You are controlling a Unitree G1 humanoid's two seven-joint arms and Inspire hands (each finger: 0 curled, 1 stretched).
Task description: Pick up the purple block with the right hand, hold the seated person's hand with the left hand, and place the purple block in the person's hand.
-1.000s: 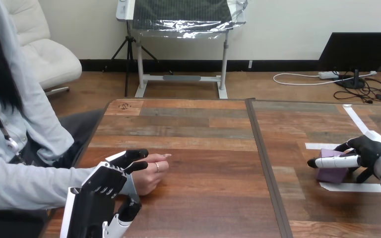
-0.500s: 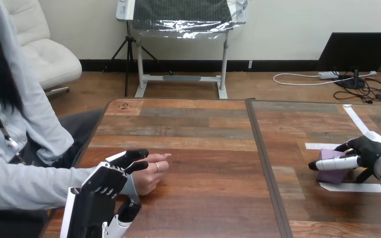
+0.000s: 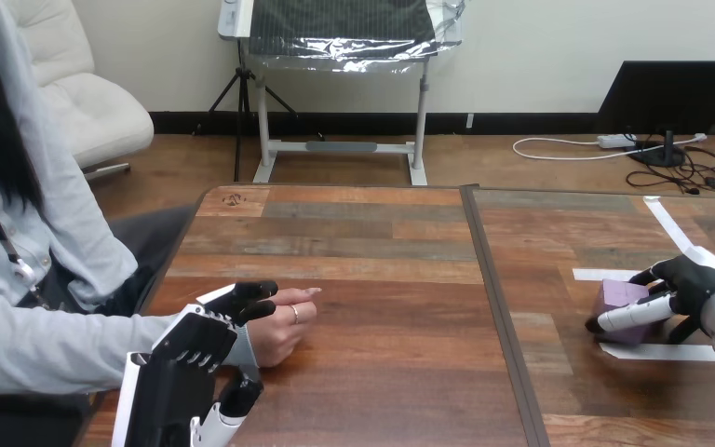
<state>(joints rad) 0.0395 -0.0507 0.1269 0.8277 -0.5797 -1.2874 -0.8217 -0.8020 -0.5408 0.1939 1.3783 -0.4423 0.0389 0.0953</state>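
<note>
The purple block (image 3: 620,298) sits inside a white tape square at the table's right side, tipped up a little. My right hand (image 3: 689,285) is curled round it, one white finger (image 3: 635,314) across its front and dark fingers behind it. At the table's left, the person's hand (image 3: 282,328) rests palm down on the wood. My left hand (image 3: 207,342) lies over the person's wrist, its dark fingers (image 3: 245,297) curled over the back of that hand and its thumb (image 3: 239,395) below the wrist.
White tape strips (image 3: 670,351) mark a square on the right half of the table. A dark seam (image 3: 495,307) runs down the table between its two halves. The table's left edge (image 3: 175,251) lies close to the seated person.
My right hand has opened a little round the purple block and tilted it; the white finger has swung down across its front. My left hand and the person's hand have stayed put.
</note>
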